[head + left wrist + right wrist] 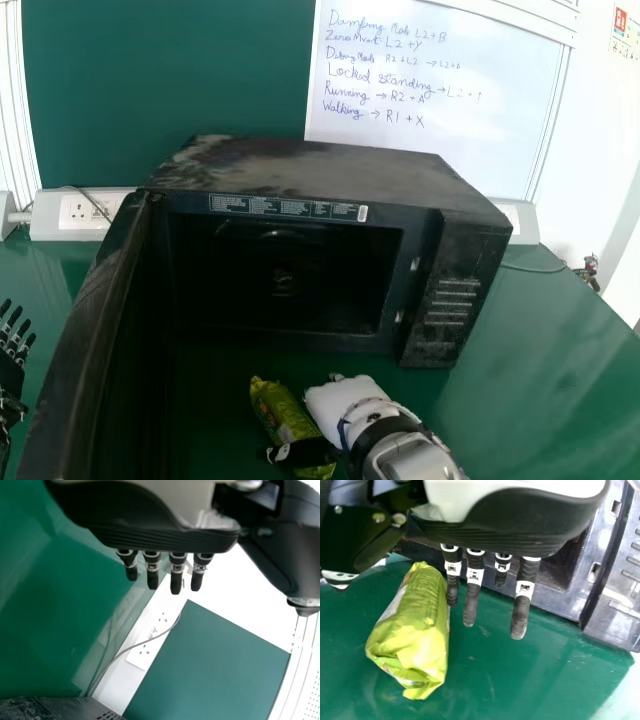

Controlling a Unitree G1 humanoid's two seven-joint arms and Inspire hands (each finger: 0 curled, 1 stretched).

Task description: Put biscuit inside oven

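1 green packet (285, 415) lies on the desk (560, 400) before the open oven (462, 290), apparently ungripped beside the released right robot hand (345, 400); left robot hand (10, 375) also released.

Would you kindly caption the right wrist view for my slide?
Right hand, fingers straight, beside the green biscuit packet on the table, outside the oven.

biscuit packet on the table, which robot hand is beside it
The right hand: its straight fingers are beside the yellow-green packet, while the left hand is off past the open oven door.
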